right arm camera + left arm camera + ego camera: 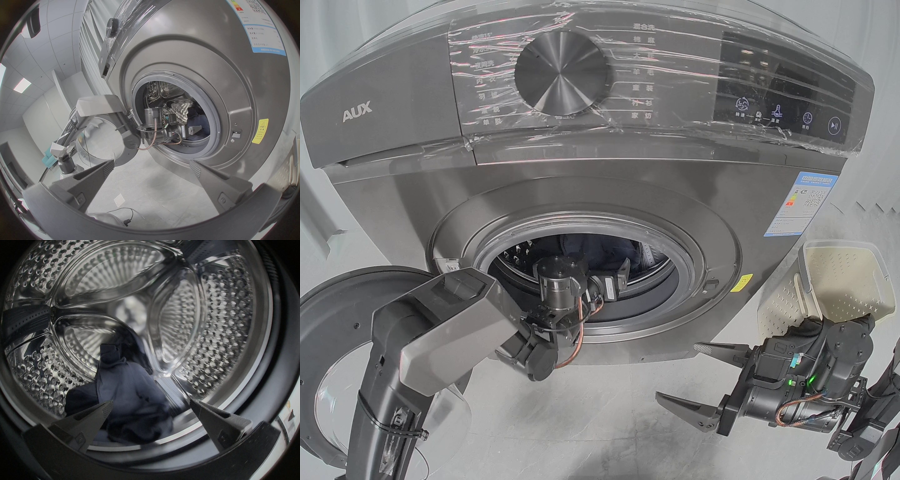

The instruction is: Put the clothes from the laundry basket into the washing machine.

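The grey washing machine (581, 187) stands in front of me with its round door (337, 325) swung open to the left. Dark blue clothes (131, 396) lie in a heap on the bottom of the steel drum (218, 318). My left gripper (150, 401) is at the drum's mouth, just above the heap, open with nothing between its fingers. The cream laundry basket (844, 275) leans against the machine's right side. My right gripper (677, 370) hangs low in front of the basket, open and empty, pointing towards the machine.
Pale grey floor (600, 425) spreads in front of the machine between the two arms. A cable (125, 215) lies on the floor near the open door (100, 147). The left arm's elbow (450, 331) sits between the door and the drum opening.
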You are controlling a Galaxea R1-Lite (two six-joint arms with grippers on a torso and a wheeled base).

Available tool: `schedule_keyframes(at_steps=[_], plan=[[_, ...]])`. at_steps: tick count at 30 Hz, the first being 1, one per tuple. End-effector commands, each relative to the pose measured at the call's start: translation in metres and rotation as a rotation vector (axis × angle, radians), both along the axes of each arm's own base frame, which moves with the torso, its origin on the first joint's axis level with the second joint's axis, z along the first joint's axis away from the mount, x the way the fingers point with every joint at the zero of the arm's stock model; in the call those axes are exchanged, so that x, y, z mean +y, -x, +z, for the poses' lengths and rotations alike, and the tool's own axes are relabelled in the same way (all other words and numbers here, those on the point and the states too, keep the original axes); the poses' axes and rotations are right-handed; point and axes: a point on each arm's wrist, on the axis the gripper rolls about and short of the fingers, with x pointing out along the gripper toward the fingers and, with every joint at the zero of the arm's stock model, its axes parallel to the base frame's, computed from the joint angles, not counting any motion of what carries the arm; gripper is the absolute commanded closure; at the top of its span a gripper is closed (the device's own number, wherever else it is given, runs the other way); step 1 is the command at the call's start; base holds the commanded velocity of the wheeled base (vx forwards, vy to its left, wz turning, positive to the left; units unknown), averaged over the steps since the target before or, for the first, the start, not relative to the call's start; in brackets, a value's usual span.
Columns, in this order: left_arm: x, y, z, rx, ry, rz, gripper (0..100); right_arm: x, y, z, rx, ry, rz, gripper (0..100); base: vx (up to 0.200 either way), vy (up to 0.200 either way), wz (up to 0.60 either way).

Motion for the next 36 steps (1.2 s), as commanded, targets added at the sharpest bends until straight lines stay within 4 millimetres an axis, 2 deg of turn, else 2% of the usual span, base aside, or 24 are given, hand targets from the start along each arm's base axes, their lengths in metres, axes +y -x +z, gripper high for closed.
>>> schedule_keyframes(at_steps=[1,2,5,6,7,11,13,14,17,19,24,27,30,36], plan=[[0.008,0.106,0.033,0.009,-0.008,-0.155,0,-0.009,0.008,-0.003,0.019,0.016,-0.005,0,0.000,0.000,0.00],[0.009,0.111,0.034,0.009,-0.008,-0.164,0,-0.010,0.009,-0.002,0.019,0.016,-0.007,0,0.000,0.000,0.00],[0.022,0.143,0.042,0.014,-0.011,-0.218,0,-0.015,0.012,0.003,0.003,0.002,-0.018,0,0.000,0.000,0.00],[0.022,0.145,0.043,0.014,-0.011,-0.221,0,-0.015,0.012,0.003,0.002,0.001,-0.018,0,0.000,0.000,0.00],[0.031,0.158,0.053,0.002,-0.003,-0.241,0,-0.019,0.016,0.006,-0.005,-0.007,-0.018,0,0.000,0.000,0.00],[0.052,0.185,0.071,-0.013,0.010,-0.251,0,-0.030,0.028,0.012,-0.019,-0.023,-0.024,0,0.000,0.000,0.00],[0.057,0.190,0.073,-0.010,0.008,-0.247,0,-0.034,0.031,0.013,-0.024,-0.029,-0.037,0,0.000,0.000,0.00],[0.071,0.205,0.080,-0.015,0.012,-0.238,0,-0.042,0.035,0.021,-0.049,-0.058,-0.097,0,0.000,0.000,0.00],[0.088,0.223,0.087,-0.027,0.017,-0.238,0,-0.050,0.038,0.031,-0.094,-0.094,-0.156,0,0.000,0.000,0.00],[0.107,0.239,0.096,-0.047,0.026,-0.225,0,-0.061,0.040,0.040,-0.131,-0.129,-0.222,0,0.000,0.000,0.00],[0.132,0.263,0.101,-0.072,0.030,-0.188,0,-0.084,0.042,0.046,-0.146,-0.130,-0.374,0,0.000,0.000,0.00],[0.140,0.266,0.102,-0.078,0.027,-0.152,0,-0.092,0.045,0.047,-0.143,-0.119,-0.409,0,-0.067,0.000,0.00],[0.159,0.278,0.101,-0.099,0.003,-0.110,0,-0.104,0.060,0.047,-0.126,-0.094,-0.439,0,-0.200,0.000,0.00],[0.176,0.295,0.110,-0.131,0.025,-0.068,0,-0.121,0.085,0.044,-0.105,-0.071,-0.486,0,-0.200,0.000,0.00]])
